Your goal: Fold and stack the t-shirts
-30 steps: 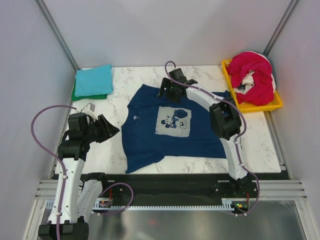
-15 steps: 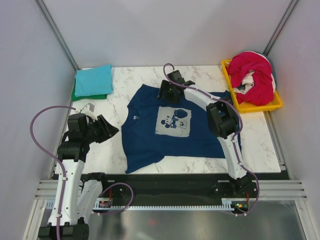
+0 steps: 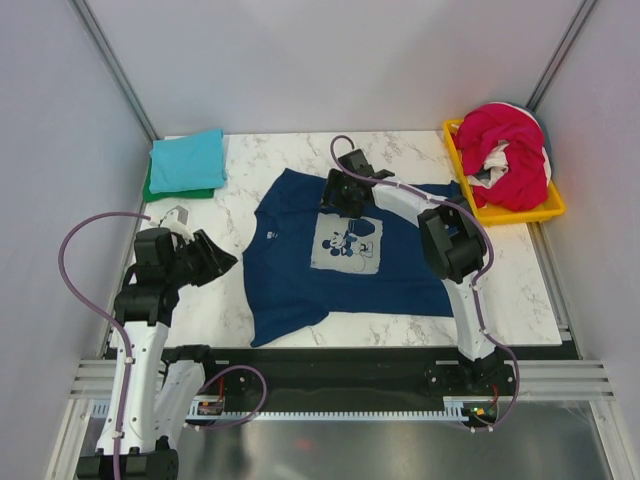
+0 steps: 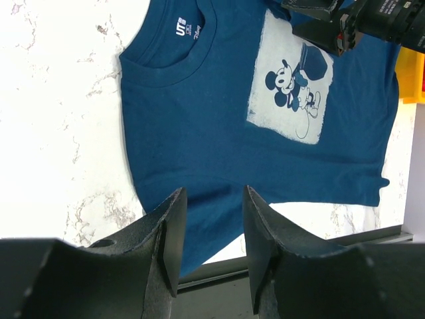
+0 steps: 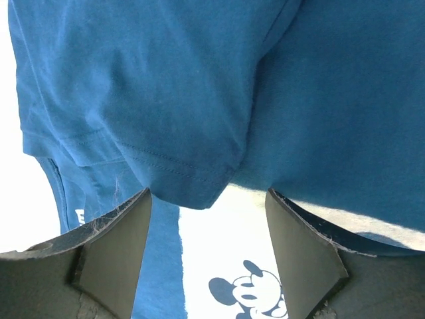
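navy t-shirt [image 3: 300,270] flat, print up, mid-table [image 3: 260,160] | right gripper [image 3: 336,195] – jaws apart above a sleeve by the print, empty | left gripper [image 3: 226,262] – jaws apart, near the collar, off the cloth | teal tee [image 3: 187,160] folded, far-left corner

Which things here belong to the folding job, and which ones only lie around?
For the job: navy t-shirt, spread flat; teal t-shirt, folded, on top of green t-shirt; magenta-red t-shirt and white t-shirt, bundled in the yellow tray.
Only lying about: yellow tray; marble table.
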`<action>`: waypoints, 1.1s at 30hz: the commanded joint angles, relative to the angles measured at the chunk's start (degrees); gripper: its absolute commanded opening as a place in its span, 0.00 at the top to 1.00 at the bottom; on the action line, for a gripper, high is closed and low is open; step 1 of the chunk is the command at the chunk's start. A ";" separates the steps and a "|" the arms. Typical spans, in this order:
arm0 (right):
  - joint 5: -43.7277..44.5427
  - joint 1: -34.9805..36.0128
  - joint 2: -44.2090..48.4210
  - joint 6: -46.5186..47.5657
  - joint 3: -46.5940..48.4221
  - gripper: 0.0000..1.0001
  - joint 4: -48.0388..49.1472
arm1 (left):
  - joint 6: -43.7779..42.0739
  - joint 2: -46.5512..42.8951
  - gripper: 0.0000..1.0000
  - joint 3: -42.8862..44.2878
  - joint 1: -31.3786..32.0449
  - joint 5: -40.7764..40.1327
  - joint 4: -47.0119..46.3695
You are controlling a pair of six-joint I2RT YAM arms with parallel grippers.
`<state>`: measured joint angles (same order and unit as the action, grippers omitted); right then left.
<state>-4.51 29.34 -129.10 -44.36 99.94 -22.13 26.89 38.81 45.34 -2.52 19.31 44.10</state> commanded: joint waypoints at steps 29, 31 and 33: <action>5.81 2.38 0.86 1.64 3.51 0.53 -1.69 | -0.88 -1.10 0.55 -0.25 -0.20 -0.77 -1.91; 9.67 3.26 2.97 2.61 3.16 0.41 -2.30 | -0.97 -1.01 0.55 -0.25 -0.20 -0.68 -1.91; 12.85 4.31 3.59 5.06 4.12 0.33 -4.23 | -0.97 -0.93 0.55 -0.25 -0.20 -0.59 -2.00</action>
<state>0.62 31.86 -130.82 -43.18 103.55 -23.70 26.89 38.11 45.32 -2.52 19.31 44.01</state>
